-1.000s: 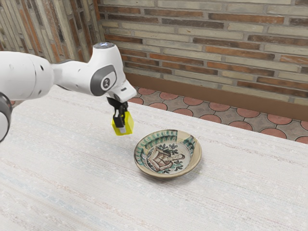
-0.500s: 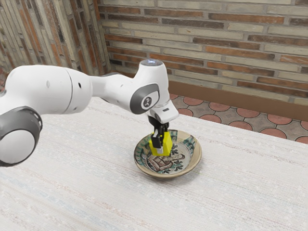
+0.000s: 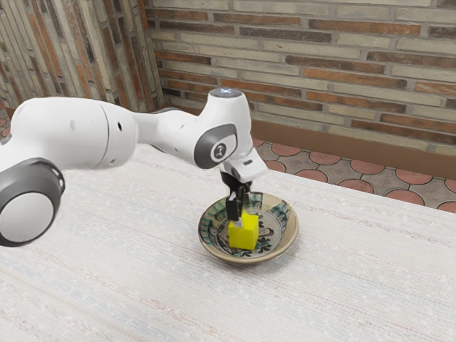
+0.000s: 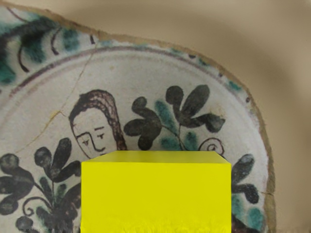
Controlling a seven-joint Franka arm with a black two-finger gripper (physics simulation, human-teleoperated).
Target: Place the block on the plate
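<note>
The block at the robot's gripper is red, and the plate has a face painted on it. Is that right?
Not quite. The block is yellow, not red; the exterior view shows that clearly. The rest is right: it is at the gripper, and the plate has a face painted on it.

Plain yellow on the block [image 3: 244, 236]. Tan, cream and teal on the plate [image 3: 286, 241], with dark painted leaves [image 4: 193, 104]. White and grey on the arm [image 3: 82, 132], black on the gripper [image 3: 243, 217]. Banded brown and cream across the wall [image 3: 320, 60].
</note>
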